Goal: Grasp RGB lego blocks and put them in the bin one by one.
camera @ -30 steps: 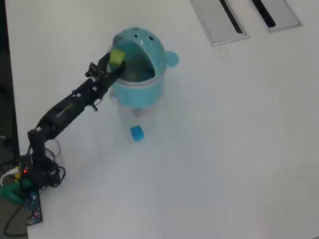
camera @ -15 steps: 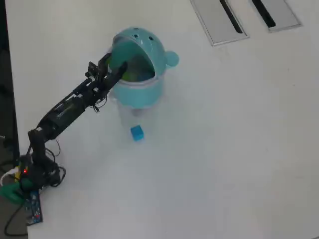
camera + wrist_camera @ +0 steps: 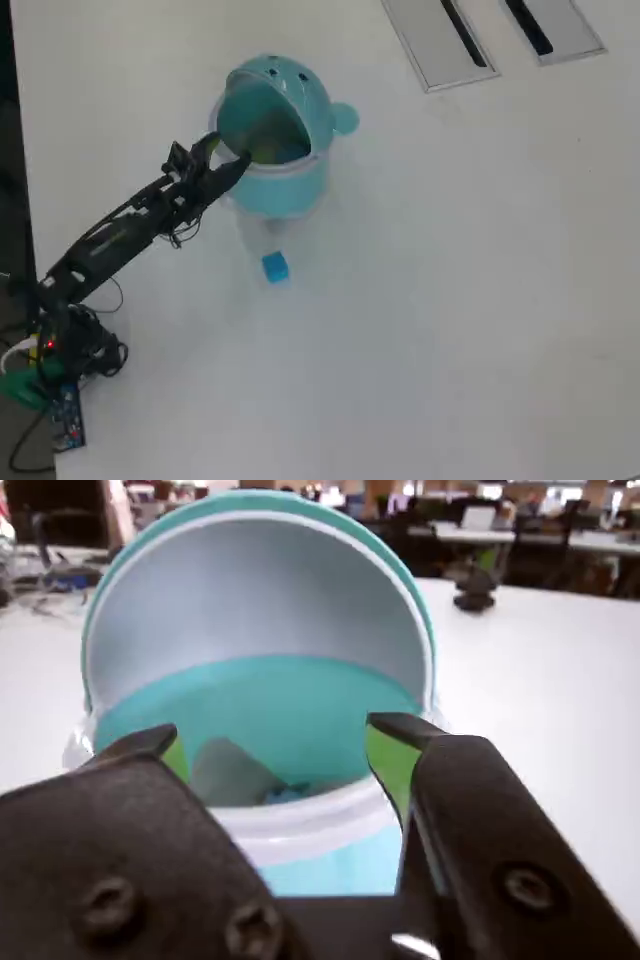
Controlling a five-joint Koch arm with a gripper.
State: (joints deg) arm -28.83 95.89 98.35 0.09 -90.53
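One blue block (image 3: 275, 267) lies on the table (image 3: 450, 300) at centre-left of the overhead view, just below the bin (image 3: 290, 185). At far left the arm reaches up and right, its gripper (image 3: 228, 160) beside the bin's open mouth. In the wrist view the gripper (image 3: 275, 745) stands wide and empty, the green-lined fingertips (image 3: 388, 752) framing the bin (image 3: 330, 835). A good next move would lift clear of the rim, then swing down over the blue block and centre it between the jaws.
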